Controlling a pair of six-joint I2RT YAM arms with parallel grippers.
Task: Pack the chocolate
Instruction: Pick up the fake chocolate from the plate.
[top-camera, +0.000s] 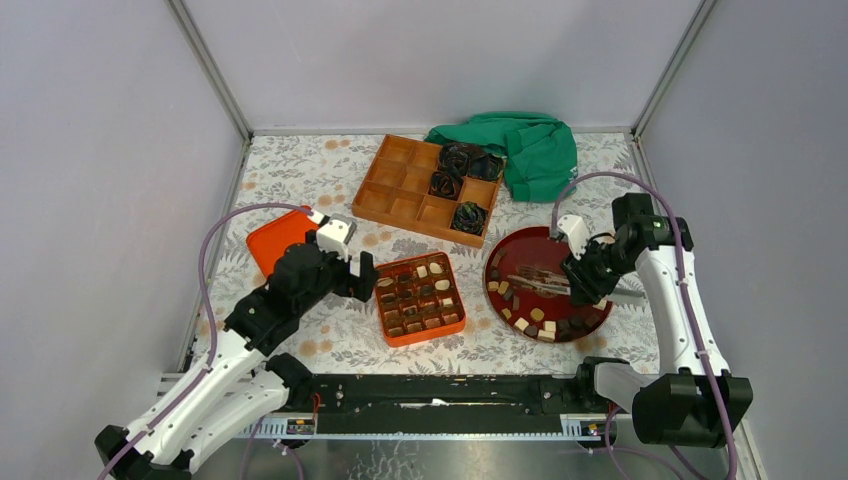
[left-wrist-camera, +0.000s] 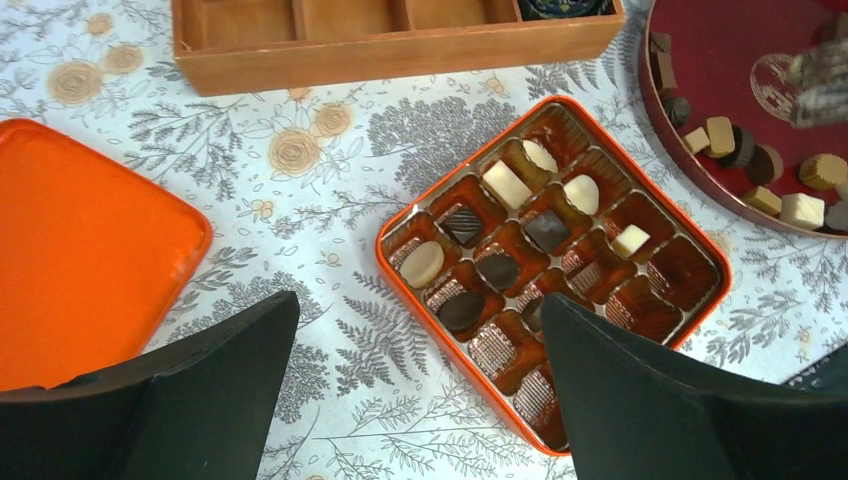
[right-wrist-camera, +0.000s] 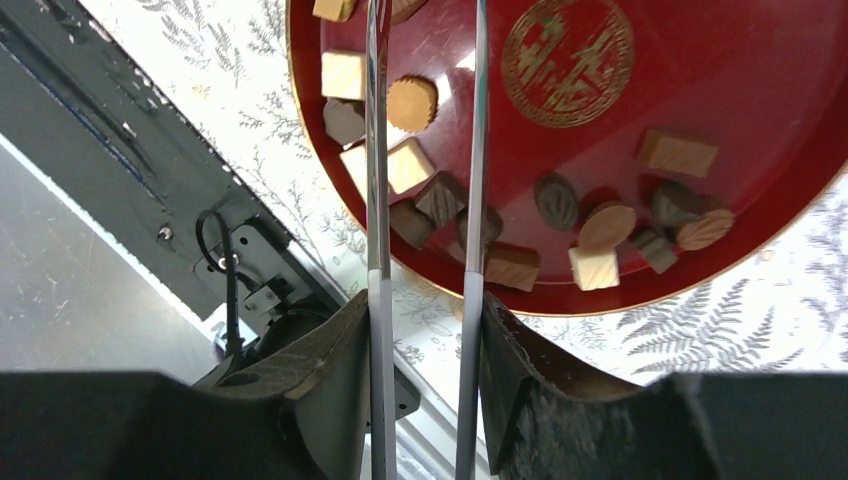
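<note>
The chocolate lies as several loose brown, tan and cream pieces (top-camera: 535, 322) along the near side of a round red plate (top-camera: 600, 318), also in the right wrist view (right-wrist-camera: 412, 165). More pieces (left-wrist-camera: 505, 185) fill part of an orange compartment box (top-camera: 392, 325). My right gripper (top-camera: 585, 290) is shut on metal tongs (right-wrist-camera: 378, 150), whose two arms reach over the plate (right-wrist-camera: 700, 80); the tong tips are out of the wrist view. My left gripper (left-wrist-camera: 418, 305) is open and empty, well above the table by the box's far left corner.
An orange lid (top-camera: 280, 240) lies left of the box. A wooden divided tray (top-camera: 400, 185) with black crinkled rosettes (top-camera: 458, 160) stands at the back, a green cloth (top-camera: 535, 150) behind it. The black rail (right-wrist-camera: 120, 140) runs along the table's near edge.
</note>
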